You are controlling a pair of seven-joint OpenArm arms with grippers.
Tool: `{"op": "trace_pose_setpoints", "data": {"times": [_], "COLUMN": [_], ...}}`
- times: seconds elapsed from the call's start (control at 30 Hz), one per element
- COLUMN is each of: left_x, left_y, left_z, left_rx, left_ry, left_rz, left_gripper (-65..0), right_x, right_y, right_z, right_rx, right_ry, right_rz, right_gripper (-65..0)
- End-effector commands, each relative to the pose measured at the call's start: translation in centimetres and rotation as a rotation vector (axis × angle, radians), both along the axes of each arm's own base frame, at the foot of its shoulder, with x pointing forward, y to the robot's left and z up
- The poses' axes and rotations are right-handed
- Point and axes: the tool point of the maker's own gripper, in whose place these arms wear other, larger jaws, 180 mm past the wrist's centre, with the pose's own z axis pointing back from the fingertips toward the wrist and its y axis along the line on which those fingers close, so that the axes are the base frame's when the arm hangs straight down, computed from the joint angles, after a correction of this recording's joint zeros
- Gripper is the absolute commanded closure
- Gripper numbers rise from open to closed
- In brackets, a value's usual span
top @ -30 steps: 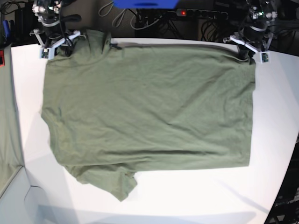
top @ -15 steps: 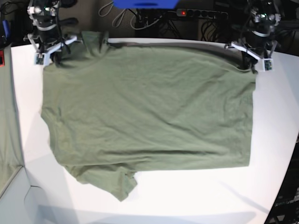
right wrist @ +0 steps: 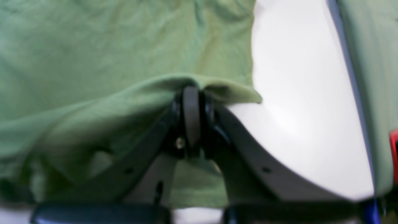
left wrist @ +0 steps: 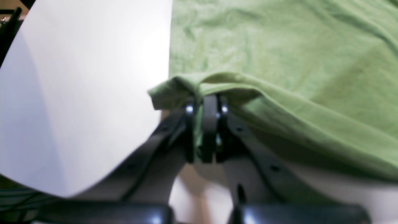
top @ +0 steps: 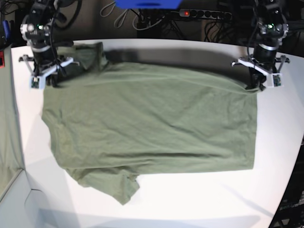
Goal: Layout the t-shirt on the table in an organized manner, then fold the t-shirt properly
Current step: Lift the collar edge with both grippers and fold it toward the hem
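Left wrist: our left gripper (left wrist: 205,107) jaws pinch the t-shirt (left wrist: 279,53) corner tight | Right wrist: our right gripper (right wrist: 191,93) jaws pinch its edge tight | Base: t-shirt spread across white worktop (top: 199,204), both far corners lifted.

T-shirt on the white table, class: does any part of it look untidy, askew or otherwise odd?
Yes. The t-shirt mostly lies flat, but its near sleeve is bunched and creased, not spread. Its far edge hangs lifted off the table, pinched by the left gripper and right gripper.
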Motion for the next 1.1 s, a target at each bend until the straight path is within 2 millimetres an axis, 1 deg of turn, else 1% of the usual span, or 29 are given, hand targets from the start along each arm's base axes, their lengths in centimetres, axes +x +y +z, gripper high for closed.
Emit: {"op": "trace_pose_setpoints", "data": {"times": [0.0,0.1,0.17,0.3,0.4,0.47,0.53,0.63,0.77,0.87,1.0,1.07], "left_x": [1.2,2.1,2.8,3.8,4.6,5.1,5.6,6.2,6.3,6.8,7.0,7.0], "left_y": [0.3,0.5,0.7,0.9,1.1,1.3,1.4,1.5,1.5,1.5,1.5,1.5], "left_z": [1.6,1.2,0.7,0.2,0.2,0.0,-0.2,-0.6,-0.7,-0.4,-0.2,-0.2], "left_rx": [0.012,-0.004,-0.018,-0.034,-0.039,-0.042,-0.051,-0.062,-0.065,-0.066,-0.067,-0.067], "left_ry": [-0.069,-0.073,-0.073,-0.075,-0.083,-0.082,-0.082,-0.082,-0.079,-0.092,-0.096,-0.096], "left_rz": [0.001,0.012,0.021,0.032,0.036,0.039,0.044,0.048,0.050,0.050,0.050,0.050], "left_gripper": [0.0,0.0,0.0,0.0,0.0,0.0,0.0,0.0,0.0,0.0,0.0,-0.1], "right_x": [1.4,3.1,4.3,6.1,7.3,8.0,8.6,9.6,11.0,12.1,12.9,12.8], "right_y": [-0.4,-0.5,-0.5,-0.4,-0.4,-0.8,-0.6,-1.1,-1.4,-1.4,-1.2,-1.1], "right_z": [1.5,2.0,1.8,0.7,-0.4,-0.7,-1.3,-1.4,-0.5,0.3,-0.2,-1.1], "right_rx": [-0.015,-0.006,0.011,0.049,0.079,0.079,0.094,0.092,0.091,0.096,0.114,0.128], "right_ry": [-0.059,-0.074,-0.075,-0.067,-0.055,-0.049,-0.038,-0.038,-0.064,-0.088,-0.080,-0.057], "right_rz": [0.001,-0.001,-0.006,-0.013,-0.018,-0.017,-0.013,-0.014,-0.013,-0.012,-0.014,-0.016], "right_gripper": [0.0,0.0,0.0,0.0,0.0,0.0,0.0,0.0,0.0,0.0,0.0,0.0]}}
